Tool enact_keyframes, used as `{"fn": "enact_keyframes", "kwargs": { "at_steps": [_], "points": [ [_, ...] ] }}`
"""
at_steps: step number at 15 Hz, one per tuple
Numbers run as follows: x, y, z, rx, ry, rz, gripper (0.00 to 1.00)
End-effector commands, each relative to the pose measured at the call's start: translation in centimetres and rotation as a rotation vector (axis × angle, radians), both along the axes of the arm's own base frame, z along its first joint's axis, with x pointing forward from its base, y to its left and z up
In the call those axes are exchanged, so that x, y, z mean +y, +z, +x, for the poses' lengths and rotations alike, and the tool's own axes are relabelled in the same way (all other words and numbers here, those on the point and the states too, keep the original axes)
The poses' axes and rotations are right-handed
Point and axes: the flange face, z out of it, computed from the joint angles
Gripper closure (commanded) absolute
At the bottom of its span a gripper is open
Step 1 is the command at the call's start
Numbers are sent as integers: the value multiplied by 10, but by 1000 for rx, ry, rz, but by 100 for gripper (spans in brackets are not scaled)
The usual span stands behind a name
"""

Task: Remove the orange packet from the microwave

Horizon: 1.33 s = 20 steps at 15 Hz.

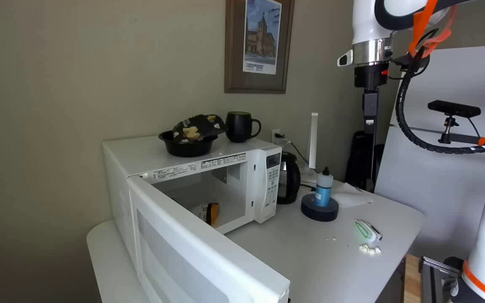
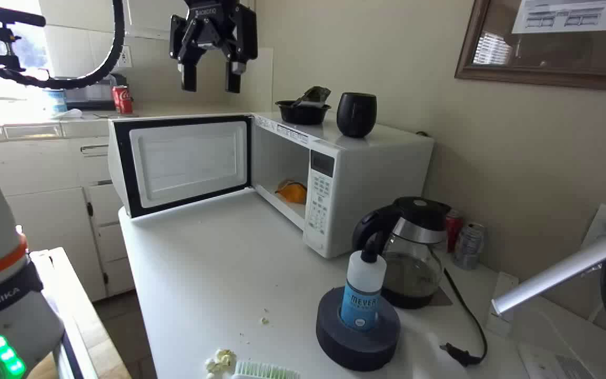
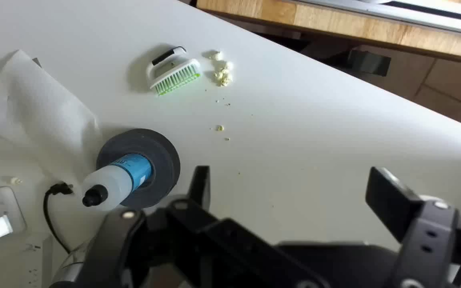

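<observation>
The white microwave stands on the white table with its door wide open, in both exterior views [image 1: 141, 153] [image 2: 382, 168]. The orange packet [image 2: 293, 192] lies on the microwave floor near the front opening. It also shows there in an exterior view [image 1: 212, 213], partly hidden by the door's top edge. My gripper [image 2: 211, 81] points down, open, with nothing between its fingers. It hangs high above the table, apart from the microwave and packet. In the wrist view the gripper's fingers [image 3: 288, 176] are spread wide over the white table; the packet is out of view there.
A black bowl [image 2: 303, 113] holding a dark wrapper and a black mug [image 2: 356, 115] stand on the microwave. A kettle [image 2: 413, 252] stands beside it. A blue-labelled bottle [image 2: 363, 289] stands in a dark round ring [image 2: 329, 321]. A brush [image 3: 174, 72] and popcorn bits lie nearby.
</observation>
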Motion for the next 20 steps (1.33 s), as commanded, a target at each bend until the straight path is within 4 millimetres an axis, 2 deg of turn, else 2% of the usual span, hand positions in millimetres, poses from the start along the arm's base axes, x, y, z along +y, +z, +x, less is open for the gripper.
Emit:
{"fn": "enact_keyframes", "kwargs": {
  "at_steps": [1,4,5,8,11,15,16,17,18,20],
  "points": [
    [0,1,0,1,0,0,0],
    [-2,4,-2,-21,-23,-39,0],
    [2,-4,1,-37,-12,-42,0],
    [17,-50,16,-80,-51,-40,0],
    [38,-98,22,-117,-90,-50,0],
    [74,-147,26,-202,-75,-32,0],
    [83,-141,48,-225,-63,-30,0],
    [92,-151,48,-227,-39,-45,0],
    [77,-138,38,-221,-44,-49,0],
    [82,-141,43,-219,-35,-54,0]
  ]
}}
